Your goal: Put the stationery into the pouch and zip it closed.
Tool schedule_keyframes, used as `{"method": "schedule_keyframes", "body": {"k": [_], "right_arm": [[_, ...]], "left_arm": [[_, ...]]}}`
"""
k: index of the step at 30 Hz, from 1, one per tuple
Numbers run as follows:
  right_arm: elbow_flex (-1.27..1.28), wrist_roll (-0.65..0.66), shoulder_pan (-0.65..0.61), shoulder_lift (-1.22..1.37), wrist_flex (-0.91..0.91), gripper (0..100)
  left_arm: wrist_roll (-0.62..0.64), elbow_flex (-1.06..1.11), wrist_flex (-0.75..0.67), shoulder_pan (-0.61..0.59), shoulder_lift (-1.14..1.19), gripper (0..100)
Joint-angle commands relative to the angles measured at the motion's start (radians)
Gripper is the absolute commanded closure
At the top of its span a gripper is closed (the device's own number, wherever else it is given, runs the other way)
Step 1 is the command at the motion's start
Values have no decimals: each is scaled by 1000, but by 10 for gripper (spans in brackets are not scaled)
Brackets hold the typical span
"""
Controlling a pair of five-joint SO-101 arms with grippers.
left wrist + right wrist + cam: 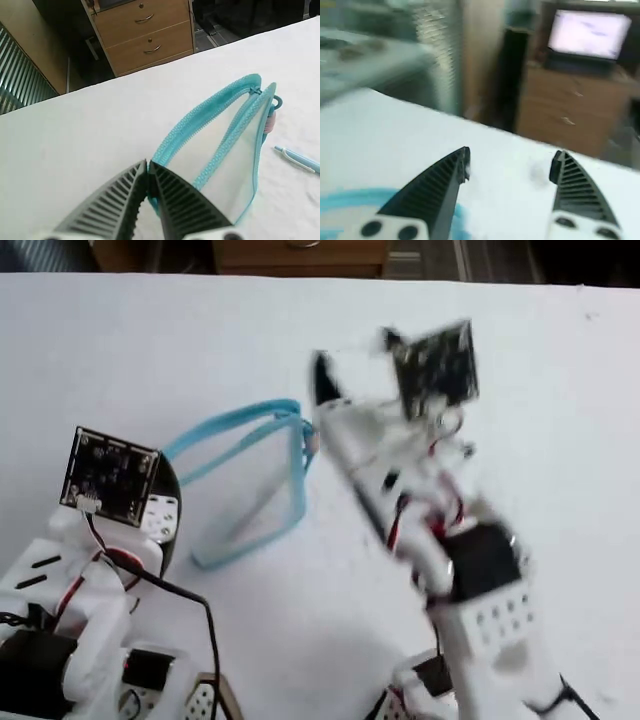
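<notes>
We counted one pouch (235,165), unzipped and standing open on the table (120,350), with one blue pen (297,159) lying just beside it. Our left gripper (148,164) was pinched tight on the pouch's edge, and the right gripper (510,160) hung near its other end, jaws wide apart.

In the foreground, the left end effector (148,164) has its ribbed black jaws pressed together on the near end of the pouch (235,155), and a sliver of teal edging shows between them. The pouch lies on the white surface (75,140) at mid-frame. Its sides are clear, and its teal zip (200,117) is undone and gaping. The pull (276,103) sits at the far end. A light-blue pen (299,160) lies near that end, by the frame's edge and apart from the pouch. A wooden drawer unit (145,30) stands in the background beyond the surface.
</notes>
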Motion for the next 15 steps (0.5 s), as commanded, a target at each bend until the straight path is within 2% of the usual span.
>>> {"method": "schedule_keyframes", "body": {"k": [1, 5, 7, 10, 15], "right_arm": [[-32, 107, 99, 107, 154, 744], [54, 427, 116, 254, 326, 744], [114, 539, 131, 306, 341, 744], [173, 600, 137, 380, 305, 742], [239, 601, 165, 568, 148, 742]], "left_arm": [[-5, 6, 5, -1, 4, 978], [-5, 3, 8, -1, 4, 978], [-5, 3, 9, -1, 2, 978], [-5, 2, 9, -2, 2, 978], [-5, 2, 8, -2, 2, 978]]}}
